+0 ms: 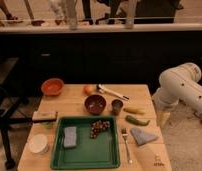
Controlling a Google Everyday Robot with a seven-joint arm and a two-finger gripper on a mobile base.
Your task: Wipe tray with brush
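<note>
Green tray (58, 150): at the near edge of the worktop (144, 92), about the middle, long sides running left to right.
In the tray: a grey sponge (70, 136) on the left half and a dark bunch of grapes (99, 127) by the far right corner, the two lying apart.
Brush (113, 93): outside the tray, near the far edge of the worktop, just beside an orange (89, 89).
Brush axis: dark head to the left, white handle running right and slightly toward the near edge.
Hand (164, 118): off the worktop's right edge, hanging down from the white arm (181, 82). It stands wide, and I can make out nothing in it.
Hand to brush: the brush lies to the left of the hand and a little farther back. Its handle end is the end nearer to me.
Other vessels: a dark red bowl (95, 104) and a small cup (117, 105) sit between brush and tray. I cannot see anything in either.
Far left corner: an orange bowl (52, 86), contents hidden from me.
My reading: nothing is picked up yet, so I would reach in over the right edge for the handle.
</note>
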